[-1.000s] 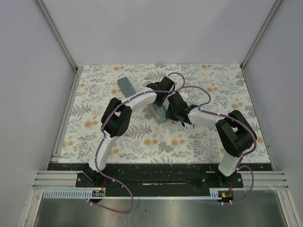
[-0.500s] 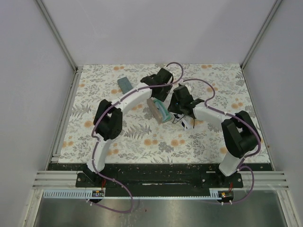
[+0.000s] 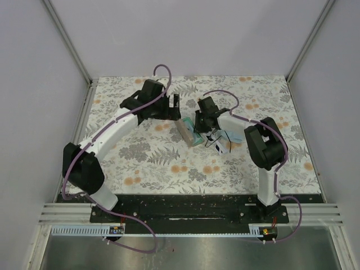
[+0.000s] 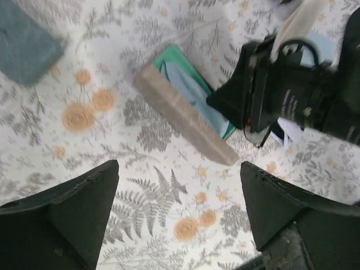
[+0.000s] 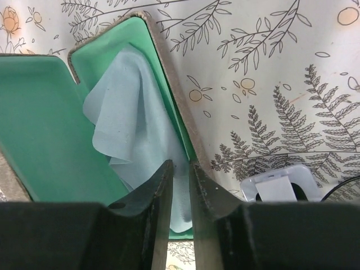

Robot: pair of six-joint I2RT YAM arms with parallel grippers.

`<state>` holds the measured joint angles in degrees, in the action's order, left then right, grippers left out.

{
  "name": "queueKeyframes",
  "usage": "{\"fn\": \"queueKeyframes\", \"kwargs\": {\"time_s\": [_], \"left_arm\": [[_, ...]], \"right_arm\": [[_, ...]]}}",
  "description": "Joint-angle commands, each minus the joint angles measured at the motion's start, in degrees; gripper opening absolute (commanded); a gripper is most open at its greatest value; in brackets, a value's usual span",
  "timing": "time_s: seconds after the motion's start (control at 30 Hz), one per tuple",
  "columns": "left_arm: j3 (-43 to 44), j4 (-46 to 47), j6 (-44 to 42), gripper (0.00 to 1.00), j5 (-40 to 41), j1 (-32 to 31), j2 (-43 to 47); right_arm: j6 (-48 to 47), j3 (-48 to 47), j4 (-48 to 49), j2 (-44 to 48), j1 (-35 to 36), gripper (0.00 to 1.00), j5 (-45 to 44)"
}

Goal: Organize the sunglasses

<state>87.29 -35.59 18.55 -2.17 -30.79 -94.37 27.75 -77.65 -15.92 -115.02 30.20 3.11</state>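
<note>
The tan case (image 3: pixel 185 134) lies open in mid-table, green lining (image 5: pixel 45 124) up, with a light blue cloth (image 5: pixel 135 112) crumpled inside. My right gripper (image 5: pixel 180 164) points down into the case over the cloth, by the right rim. Its fingers are a narrow gap apart, with the cloth showing in the gap. The thin black sunglasses (image 3: pixel 214 140) lie just right of the case, mostly in plain view. My left gripper (image 4: pixel 179 169) hangs wide open above bare table behind and to the left of the case (image 4: pixel 180 115), holding nothing.
A slate-blue case (image 4: pixel 22 45) lies at the back left, hidden under the left arm in the top view. A white tag (image 3: pixel 221 147) and a second light blue cloth (image 3: pixel 232 136) sit right of the tan case. Walls close in the floral table.
The left gripper has pulled back and to the left, away from the tan case, and opened wide. The right gripper has moved over the case and narrowed its jaws above the cloth.
</note>
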Motion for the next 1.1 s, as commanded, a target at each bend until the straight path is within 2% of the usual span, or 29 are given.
{"fn": "queueKeyframes", "kwargs": {"time_s": [0.0, 0.07, 0.27, 0.47, 0.73, 0.87, 1.07], "left_arm": [[-10.44, 7.89, 7.02, 0.93, -10.47, 3.62, 6.55], [-15.37, 10.36, 7.91, 0.93, -12.06, 4.94, 9.36], [-25.93, 17.21, 10.63, 0.92, -13.55, 6.09, 11.23], [-28.22, 22.05, 13.18, 0.92, -17.51, 6.09, 8.41], [-26.47, 24.52, 15.03, 0.91, -18.04, 6.09, 5.34], [-26.03, 24.61, 15.29, 0.91, -18.39, 6.09, 4.63], [-26.29, 23.47, 14.77, 0.91, -17.34, 6.09, 4.72]], "right_arm": [[-1.91, -0.41, -2.27, -0.73, 0.13, 0.22, 0.66], [-0.95, 1.43, -1.66, 0.23, 0.21, 0.16, 2.59], [3.71, 8.38, 1.51, 4.45, 1.97, 0.16, 4.79], [6.97, 12.43, 1.69, 9.81, 2.76, 0.24, 1.73], [3.03, 6.82, -3.49, 12.46, 2.68, 0.36, -1.79], [-0.76, 1.46, -7.36, 10.00, 2.59, 0.39, -5.31], [-3.84, -4.35, -10.18, 4.02, 2.15, 0.39, -6.98]]}}
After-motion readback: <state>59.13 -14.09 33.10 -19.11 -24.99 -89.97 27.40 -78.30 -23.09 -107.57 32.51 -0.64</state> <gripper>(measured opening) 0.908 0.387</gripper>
